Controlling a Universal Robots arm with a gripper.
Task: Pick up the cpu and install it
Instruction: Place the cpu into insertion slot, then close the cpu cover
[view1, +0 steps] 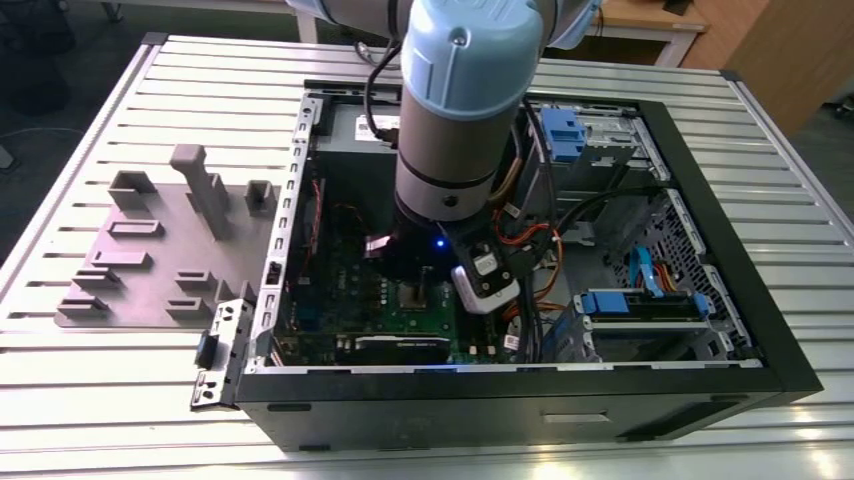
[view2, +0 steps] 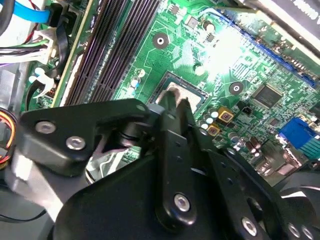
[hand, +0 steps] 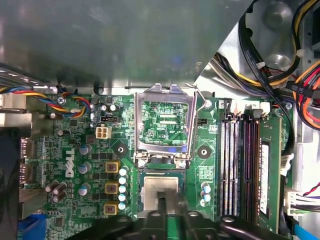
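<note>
The black gripper (hand: 170, 201), pinched narrow, hung over the small flat silvery square cpu (hand: 150, 189) (likely light, stiff, breakable; best held by its edges).

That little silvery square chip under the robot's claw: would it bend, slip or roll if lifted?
The cpu looks like a flat plate with a metal top, so it is probably stiff, not floppy. Its smooth shiny face may be slippery for the gripper. Lying flat in its socket on the motherboard, it seems unlikely to roll or tip.
</note>
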